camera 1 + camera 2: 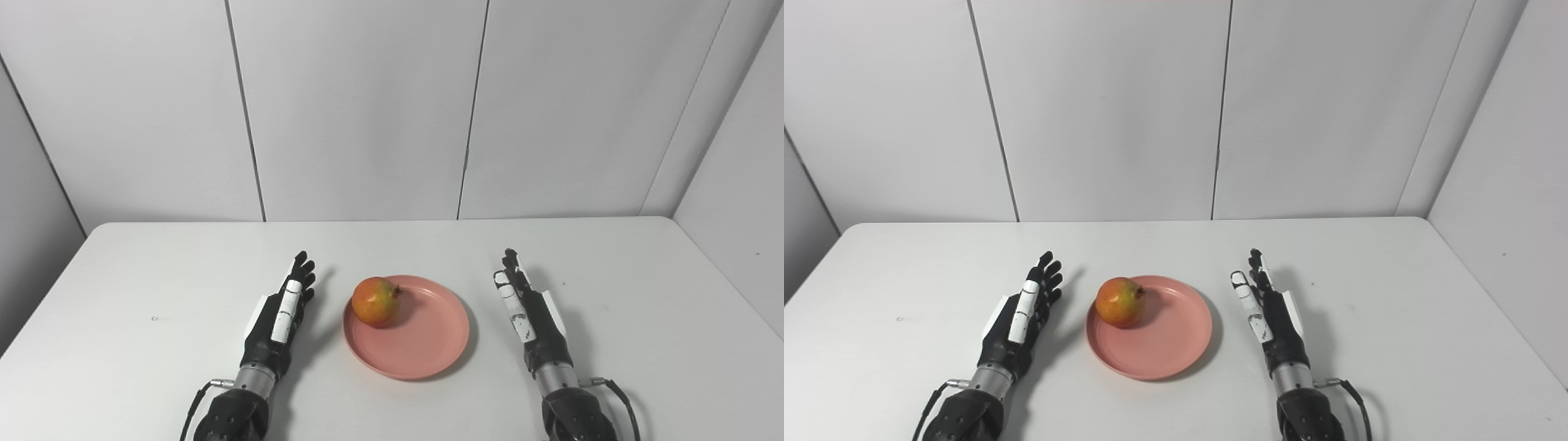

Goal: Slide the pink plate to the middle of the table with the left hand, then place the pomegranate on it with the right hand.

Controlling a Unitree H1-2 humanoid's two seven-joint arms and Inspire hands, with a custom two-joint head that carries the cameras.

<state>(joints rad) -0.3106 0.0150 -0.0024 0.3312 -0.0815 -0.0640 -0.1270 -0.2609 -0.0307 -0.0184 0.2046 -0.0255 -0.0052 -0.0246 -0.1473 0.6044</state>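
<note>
Pomegranate (375,301) sits on pink plate (422,343) at the middle of the white counter (122,294).
The fruit rests on the plate's far left part. The left hand (278,318) and right hand (530,312) flank the plate, each apart from it, fingers straight, spread and empty.

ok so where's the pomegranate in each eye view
Left eye view: pomegranate just left of picture centre, on the left part of the pink plate.
Right eye view: pomegranate further left in the picture, same spot on the plate.
Shared landmark: the plate, lying between the two hands.
</note>
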